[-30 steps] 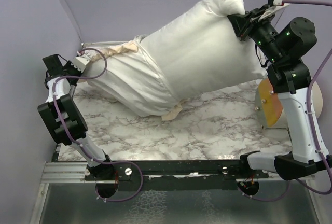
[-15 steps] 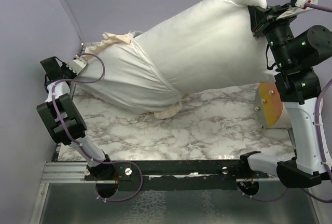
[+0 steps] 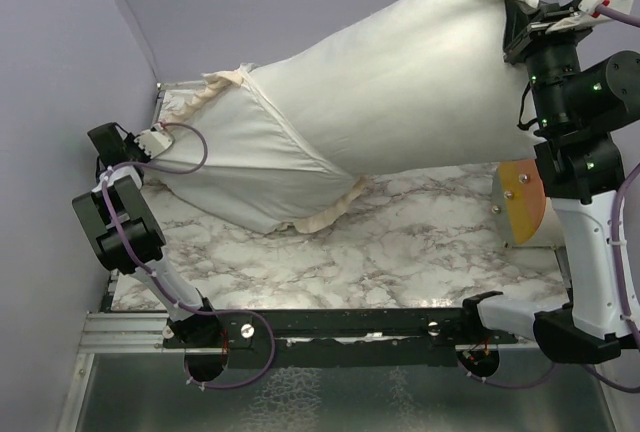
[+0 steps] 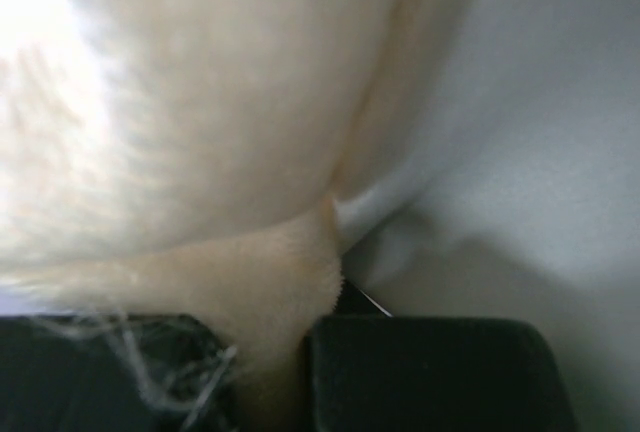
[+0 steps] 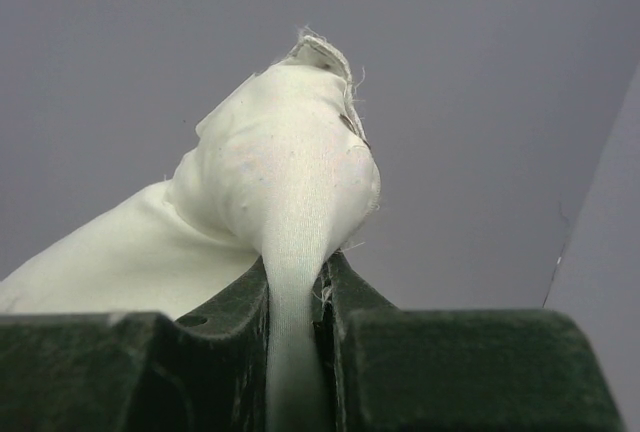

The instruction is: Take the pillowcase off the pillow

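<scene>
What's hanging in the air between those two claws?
The pillow, partly inside the pillowcase, spans the whole stretch: the left gripper pinches the pillowcase, the right gripper the pillow's corner. The top view shows it.

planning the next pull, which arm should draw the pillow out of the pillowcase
Likely right: the right jaws pinch the raised pillow corner and can pull away; the left jaws clamp the pillowcase trim, anchoring it.

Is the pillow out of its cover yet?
Not quite. A big part of the pillow already sticks out of the pillowcase. The right gripper pinches the pillow's top corner up high, and the left gripper holds the pillowcase's cream edge. Left to do: slide out the bottom end, which sits inside.
</scene>
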Motion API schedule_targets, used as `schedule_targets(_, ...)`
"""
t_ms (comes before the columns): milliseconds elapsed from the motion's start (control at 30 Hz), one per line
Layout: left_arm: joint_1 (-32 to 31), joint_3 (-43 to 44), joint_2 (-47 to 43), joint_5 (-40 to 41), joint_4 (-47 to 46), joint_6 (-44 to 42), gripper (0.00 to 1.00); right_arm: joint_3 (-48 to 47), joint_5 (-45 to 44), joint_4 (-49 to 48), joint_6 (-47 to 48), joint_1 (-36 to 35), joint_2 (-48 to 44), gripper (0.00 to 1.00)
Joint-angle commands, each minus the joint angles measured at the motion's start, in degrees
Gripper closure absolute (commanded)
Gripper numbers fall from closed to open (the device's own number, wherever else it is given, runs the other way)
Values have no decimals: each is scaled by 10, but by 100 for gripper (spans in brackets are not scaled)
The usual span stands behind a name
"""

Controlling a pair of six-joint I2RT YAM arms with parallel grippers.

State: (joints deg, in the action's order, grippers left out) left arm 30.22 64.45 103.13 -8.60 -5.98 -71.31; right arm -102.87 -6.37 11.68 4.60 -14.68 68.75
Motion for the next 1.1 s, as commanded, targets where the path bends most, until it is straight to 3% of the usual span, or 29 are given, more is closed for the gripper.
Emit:
schedule_targets(0, 30, -12, 19, 95, -54, -58, 100, -39, -109, -189, 53, 15, -54, 99)
schedule_targets(433, 30, -4, 16, 94, -50, -54, 100, -23, -106, -194, 53, 14, -57, 99)
schedule_targets(600, 13, 53, 1, 59, 37, 43, 100, -37, -69, -177, 29, 14, -43, 99)
schedule_targets(767, -55, 149, -32, -4, 175, 176, 100, -26, 13, -144, -35, 15, -24, 99)
schedule_targets(933, -173, 213, -76, -47, 263, 255, 100, 22, 81, -136, -97, 14, -6, 99)
schedule_targets(1067, -263, 316, -82, -94, 329, 343, 100, 75, 132, -144, -130, 14, 2, 99)
